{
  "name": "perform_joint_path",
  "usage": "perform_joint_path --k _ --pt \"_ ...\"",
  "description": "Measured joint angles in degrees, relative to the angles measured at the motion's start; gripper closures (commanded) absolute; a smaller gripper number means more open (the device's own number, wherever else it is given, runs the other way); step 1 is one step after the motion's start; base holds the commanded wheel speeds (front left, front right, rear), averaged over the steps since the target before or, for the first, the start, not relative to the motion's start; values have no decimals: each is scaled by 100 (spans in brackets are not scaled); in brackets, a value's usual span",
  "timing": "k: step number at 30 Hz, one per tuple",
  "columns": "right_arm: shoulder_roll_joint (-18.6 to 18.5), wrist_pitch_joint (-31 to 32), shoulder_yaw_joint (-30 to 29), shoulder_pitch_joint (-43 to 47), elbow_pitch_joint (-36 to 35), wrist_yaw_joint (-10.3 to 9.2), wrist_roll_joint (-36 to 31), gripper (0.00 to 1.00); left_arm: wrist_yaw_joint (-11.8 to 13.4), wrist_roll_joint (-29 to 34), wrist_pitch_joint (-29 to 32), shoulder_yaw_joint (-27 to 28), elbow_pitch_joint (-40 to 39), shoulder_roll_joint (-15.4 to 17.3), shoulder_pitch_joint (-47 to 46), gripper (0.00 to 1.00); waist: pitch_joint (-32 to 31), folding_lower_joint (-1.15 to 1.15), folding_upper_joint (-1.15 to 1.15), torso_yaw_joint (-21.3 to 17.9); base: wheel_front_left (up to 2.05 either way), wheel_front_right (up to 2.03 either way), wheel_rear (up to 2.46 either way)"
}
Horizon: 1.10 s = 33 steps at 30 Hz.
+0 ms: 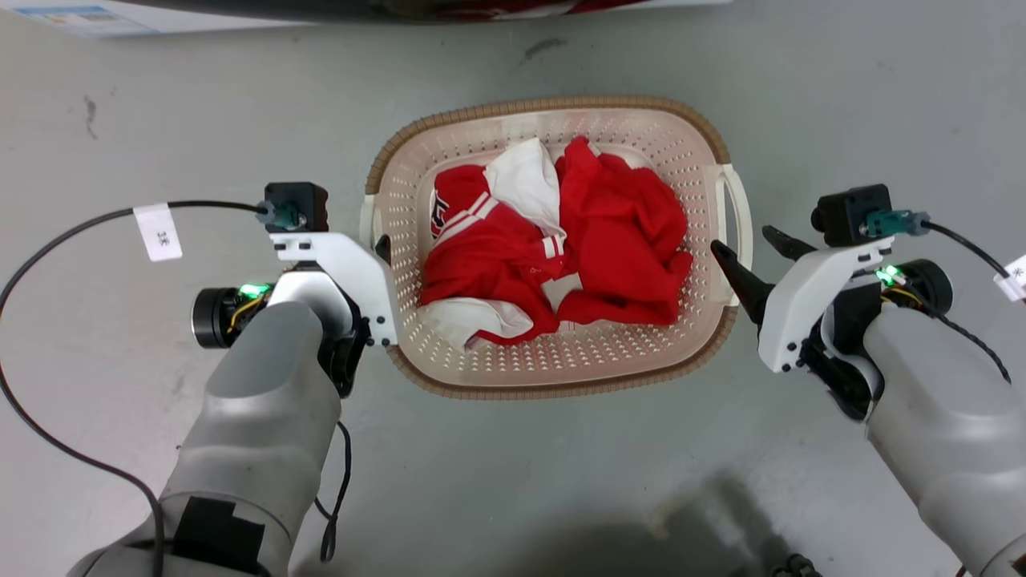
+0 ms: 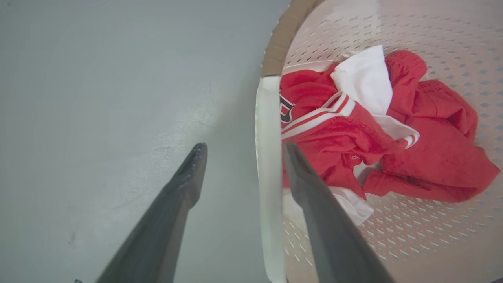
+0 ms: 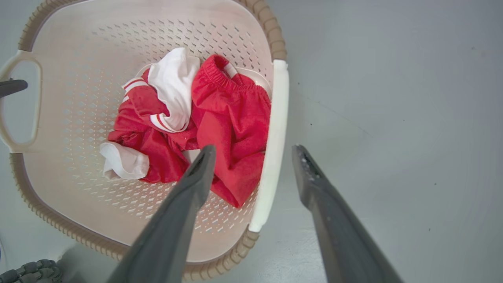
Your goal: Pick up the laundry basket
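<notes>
Left wrist view: the left gripper (image 2: 243, 146) is seen spread, with its two dark fingers set wide apart. The white left handle (image 2: 268, 157) of the laundry basket (image 2: 393, 27) runs up between them. One finger is placed over the inside of the basket and the other over the grey floor (image 2: 98, 98) outside it. Whether the inner finger touches the handle cannot be told.

In the right wrist view the right gripper (image 3: 254, 148) is likewise spread. The white right handle (image 3: 276, 137) lies between its fingers, one finger over the basket's inside, the other over the floor.

In the head view the laundry basket (image 1: 553, 106) is set on the floor (image 1: 513, 481) in the middle, with the left gripper (image 1: 383, 244) at its left side and the right gripper (image 1: 743, 240) at its right side. The brown rim is seen unbroken all round, except where the white handles interrupt it. Red clothes (image 1: 617, 232) and a white cloth (image 1: 525, 180) are heaped on the basket's perforated bottom, below the rim. Open grey floor is seen beyond each outer finger and in front of the basket. A black cable (image 1: 48, 256) is looped over the floor beside the left arm.
</notes>
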Motion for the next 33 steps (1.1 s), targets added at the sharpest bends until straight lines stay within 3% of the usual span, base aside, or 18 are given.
perform_joint_path --k 19,20,21,22,33 --pt "71 66 1143 -883 683 0 985 0 133 -64 -54 -110 272 -16 -548 0 649 0 0 5 0 0 0" --pt "80 119 1180 -900 709 0 1060 50 127 -74 -53 -112 281 -25 -558 51 663 0 0 10 0 0 0" --pt "85 144 1228 -924 743 0 1111 65 119 -84 -54 -115 287 -31 -567 91 678 0 0 16 0 0 0" --pt "89 175 1267 -951 777 0 1146 100 98 -102 -59 -119 291 -38 -578 100 692 0 0 20 0 0 0" --pt "140 261 1724 -1015 813 -1 1662 100 29 -190 -62 -164 374 -82 -629 100 684 0 0 8 0 0 0"
